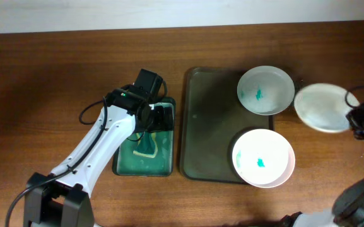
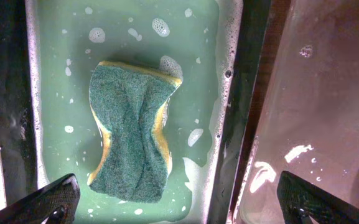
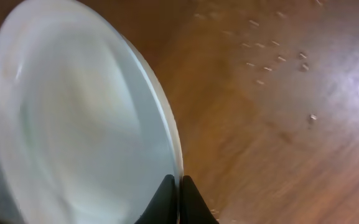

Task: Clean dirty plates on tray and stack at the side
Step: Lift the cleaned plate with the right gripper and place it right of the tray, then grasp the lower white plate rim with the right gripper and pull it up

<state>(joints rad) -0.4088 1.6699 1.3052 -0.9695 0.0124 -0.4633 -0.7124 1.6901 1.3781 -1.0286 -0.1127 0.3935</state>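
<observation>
Two white plates with teal stains sit on the dark tray (image 1: 207,126): one at its far right corner (image 1: 265,90), one at its near right corner (image 1: 263,158). A third, clean white plate (image 1: 320,107) is off the tray to the right, and my right gripper (image 1: 353,117) is shut on its rim; the right wrist view shows the fingers (image 3: 179,186) pinching the rim of that plate (image 3: 73,124). My left gripper (image 1: 156,116) is open above the green basin (image 1: 125,165), over the green-and-yellow sponge (image 2: 132,130) lying in soapy water.
The basin (image 2: 229,124) stands just left of the tray (image 2: 316,112). Brown wooden table (image 1: 43,75) lies all round. Small drops of water lie on the wood (image 3: 279,56) to the right of the held plate.
</observation>
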